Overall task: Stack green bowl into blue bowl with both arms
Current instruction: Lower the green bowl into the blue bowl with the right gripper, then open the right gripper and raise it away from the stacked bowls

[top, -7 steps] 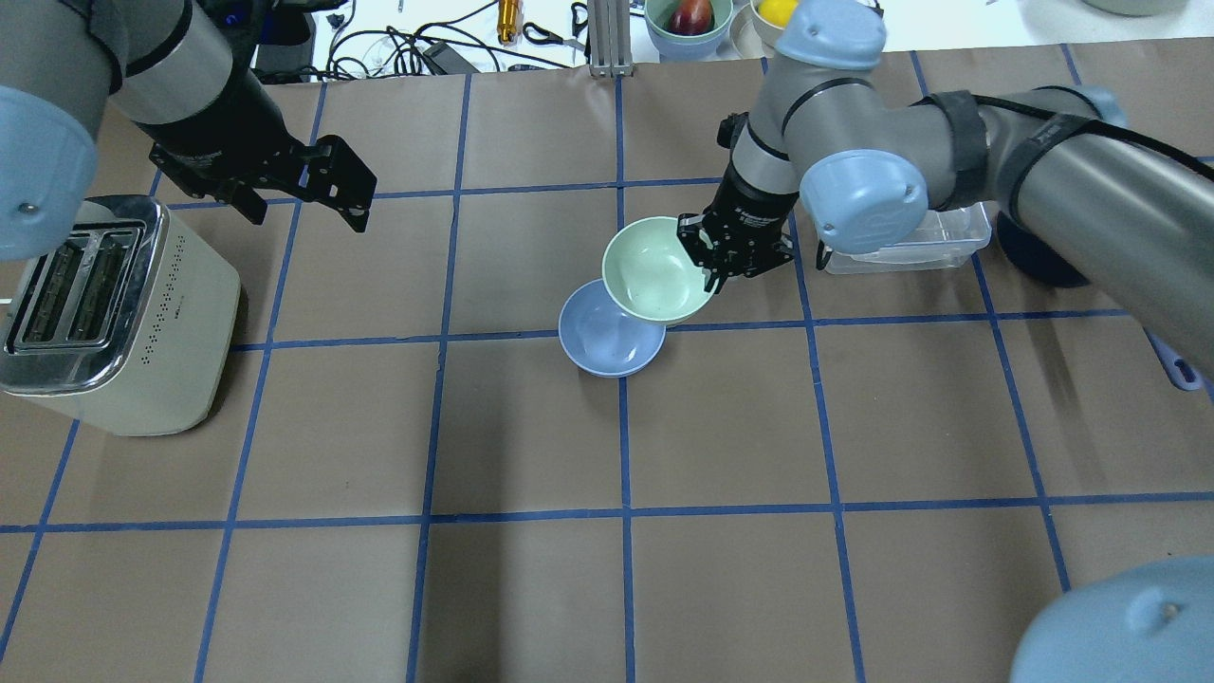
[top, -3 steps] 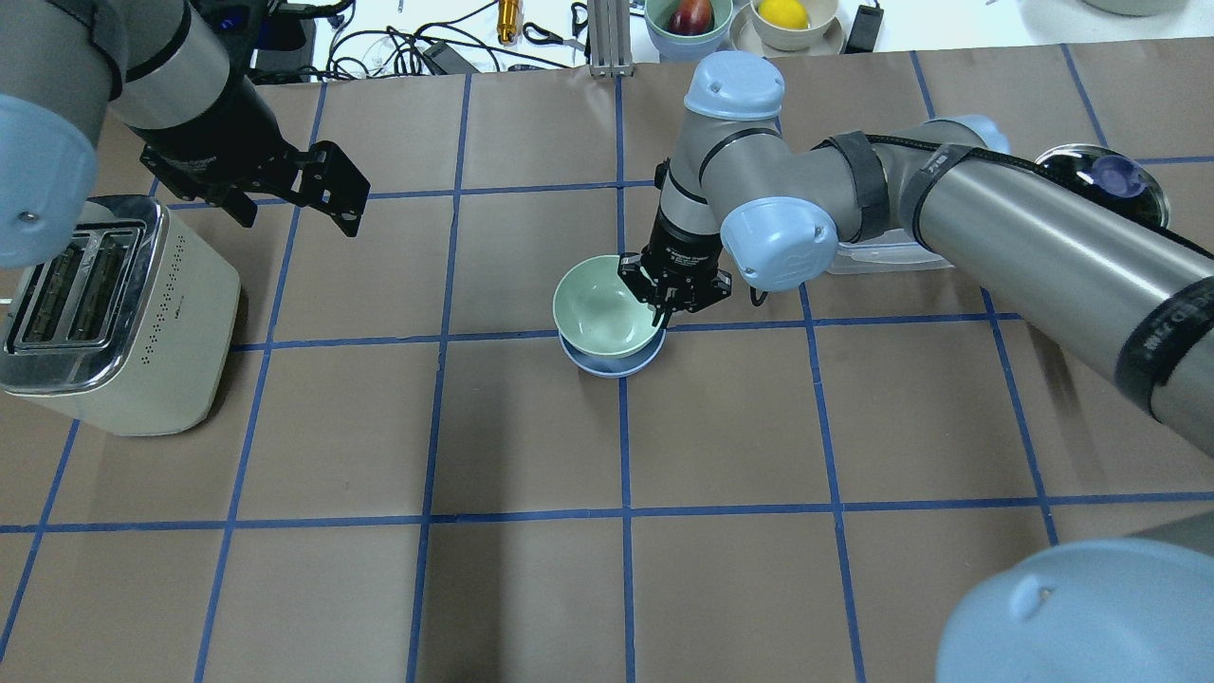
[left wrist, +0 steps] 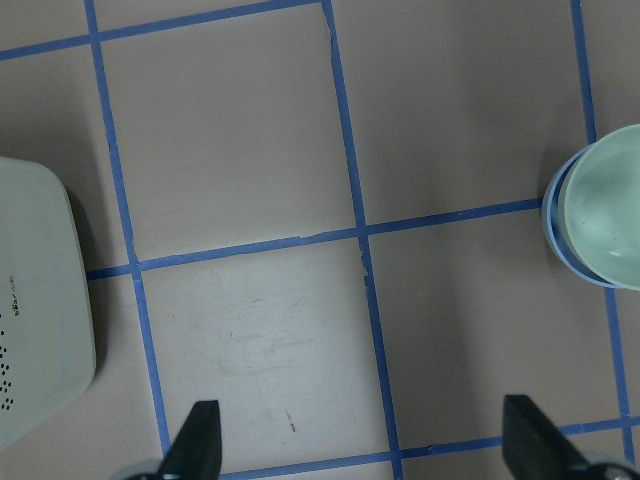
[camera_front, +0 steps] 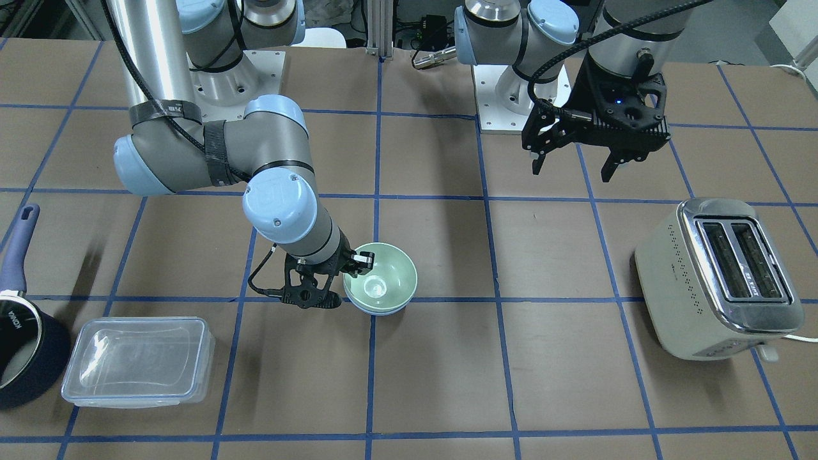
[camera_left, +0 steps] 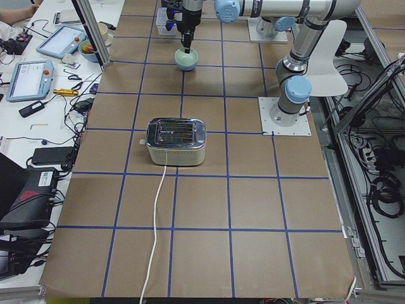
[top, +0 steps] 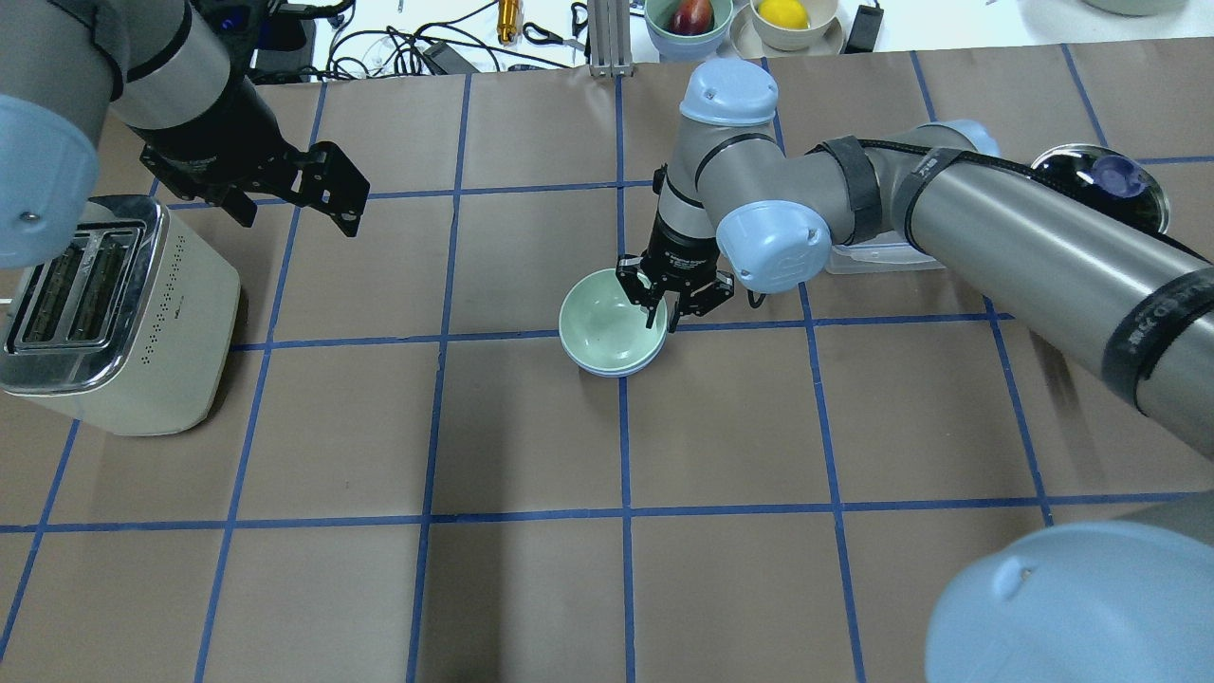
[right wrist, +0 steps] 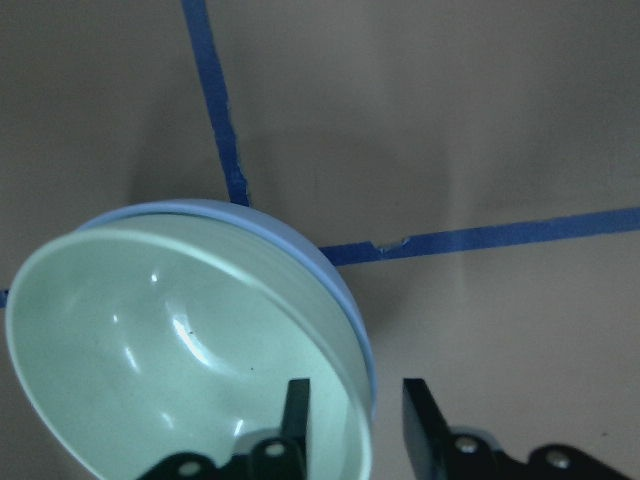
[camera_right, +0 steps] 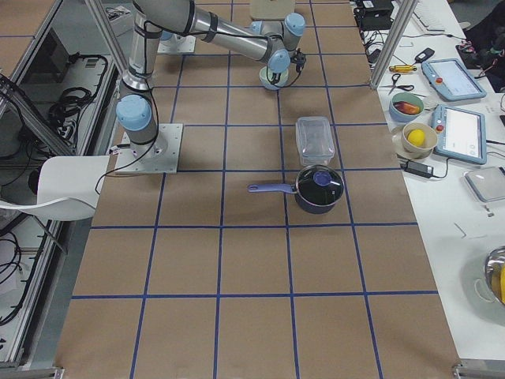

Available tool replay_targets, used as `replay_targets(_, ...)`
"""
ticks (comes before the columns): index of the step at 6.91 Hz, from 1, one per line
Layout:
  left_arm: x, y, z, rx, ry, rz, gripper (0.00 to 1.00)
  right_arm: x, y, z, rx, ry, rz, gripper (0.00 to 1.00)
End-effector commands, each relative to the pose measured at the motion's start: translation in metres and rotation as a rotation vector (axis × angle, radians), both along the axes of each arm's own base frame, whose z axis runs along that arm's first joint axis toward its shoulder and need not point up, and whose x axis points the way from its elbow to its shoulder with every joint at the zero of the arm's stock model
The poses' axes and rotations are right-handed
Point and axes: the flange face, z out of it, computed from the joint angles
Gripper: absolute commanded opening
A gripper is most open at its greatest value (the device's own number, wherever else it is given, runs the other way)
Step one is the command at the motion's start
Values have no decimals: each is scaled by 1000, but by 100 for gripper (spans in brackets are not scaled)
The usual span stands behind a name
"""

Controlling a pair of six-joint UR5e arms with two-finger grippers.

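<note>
The green bowl (top: 602,327) sits nested inside the blue bowl (top: 616,372) near the table's middle; only the blue rim shows beneath it. Both also show in the front view, green bowl (camera_front: 381,281) over blue bowl (camera_front: 380,312), and in the right wrist view, green bowl (right wrist: 170,350) in blue bowl (right wrist: 300,245). My right gripper (top: 661,321) straddles the stacked rims on their right side, fingers parted, one inside and one outside, with a gap to the rim. My left gripper (top: 299,209) hangs open and empty above the table near the toaster, far left of the bowls.
A cream toaster (top: 114,313) stands at the left edge. A clear lidded container (camera_front: 137,361) and a dark saucepan (camera_front: 19,345) lie on the robot's right side. Fruit bowls (top: 689,19) and cables sit beyond the table's far edge.
My right gripper carried the green bowl left and down into the blue bowl, then its fingers parted off the rim. The left arm barely moved.
</note>
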Motion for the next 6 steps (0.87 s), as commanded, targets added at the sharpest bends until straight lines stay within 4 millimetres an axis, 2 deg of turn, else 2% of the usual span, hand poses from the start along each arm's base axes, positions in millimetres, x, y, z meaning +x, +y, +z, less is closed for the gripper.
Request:
replay_targets(1, 0, 0, 0, 0, 4, 4, 100, -2, -6, 20, -32, 5, 3, 100)
replay_targets(2, 0, 0, 0, 0, 9, 5, 100, -14, -9, 64, -78, 82, 26, 100)
replay_targets(3, 0, 0, 0, 0, 9, 6, 100, -27, 1, 122, -104, 127, 44, 100)
replay_targets(4, 0, 0, 1, -2, 9, 6, 100, -36, 21, 174, -114, 171, 71, 100)
replay_targets(5, 1, 0, 0, 1, 18, 31, 100, -43, 45, 216, -175, 160, 139, 100)
replay_targets(6, -1, 0, 1, -3, 21, 62, 100, -50, 56, 236, -205, 154, 184, 100)
